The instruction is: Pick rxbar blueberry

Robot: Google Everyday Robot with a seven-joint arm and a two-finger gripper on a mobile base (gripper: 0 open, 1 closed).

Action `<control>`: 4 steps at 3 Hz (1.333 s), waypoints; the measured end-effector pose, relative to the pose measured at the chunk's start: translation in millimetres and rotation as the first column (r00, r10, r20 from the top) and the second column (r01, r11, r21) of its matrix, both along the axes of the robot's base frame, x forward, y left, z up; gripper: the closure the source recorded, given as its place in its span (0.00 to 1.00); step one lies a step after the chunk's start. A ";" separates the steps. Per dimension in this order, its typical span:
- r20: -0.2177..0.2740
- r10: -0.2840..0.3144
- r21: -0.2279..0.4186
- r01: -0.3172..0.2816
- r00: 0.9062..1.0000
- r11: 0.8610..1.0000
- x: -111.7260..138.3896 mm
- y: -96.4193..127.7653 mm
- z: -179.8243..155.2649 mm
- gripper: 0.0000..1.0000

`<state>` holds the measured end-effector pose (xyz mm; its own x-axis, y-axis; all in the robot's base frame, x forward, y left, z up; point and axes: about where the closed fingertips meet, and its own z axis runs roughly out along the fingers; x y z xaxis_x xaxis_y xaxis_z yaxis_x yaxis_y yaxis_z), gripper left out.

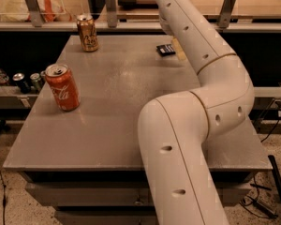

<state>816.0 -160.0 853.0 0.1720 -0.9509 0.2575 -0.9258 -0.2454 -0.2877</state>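
**Camera view**

- Tool (180, 50): almost wholly hidden behind the forearm, over the far right part of the surface. Only a pale piece is seen, just right of the bar. How far it is open cannot be told, nor whether anything is held or touched.
- Arm (210, 93): it rises from the near edge, bends at an elbow over the right side, then runs up and left out of the top of the frame. The right half of the surface is largely covered by it.
- Bar (166, 49): dark and flat, lying on the surface close to the far edge, right of the middle, its right end at the forearm's outline.
- Gold can (87, 33): upright at the far left corner, well apart from the bar.
- Red can (62, 87): upright near the left edge, about midway along it.
- Surface (112, 111): grey. Open room is found across the middle and the near left, between the cans and the arm.
- Rail (47, 26): runs along behind the far edge.
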 end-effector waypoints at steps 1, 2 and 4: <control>0.020 0.003 0.025 -0.003 1.000 1.000 4.1 1.1 0.7 0.00; 0.050 -0.012 0.118 0.006 0.999 0.993 2.3 2.0 9.8 0.00; 0.033 -0.084 0.304 0.070 0.996 0.950 -13.5 7.0 20.9 0.00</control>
<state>802.5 -153.1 874.0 0.0897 -0.9952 -0.0381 -0.9228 -0.0687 -0.3792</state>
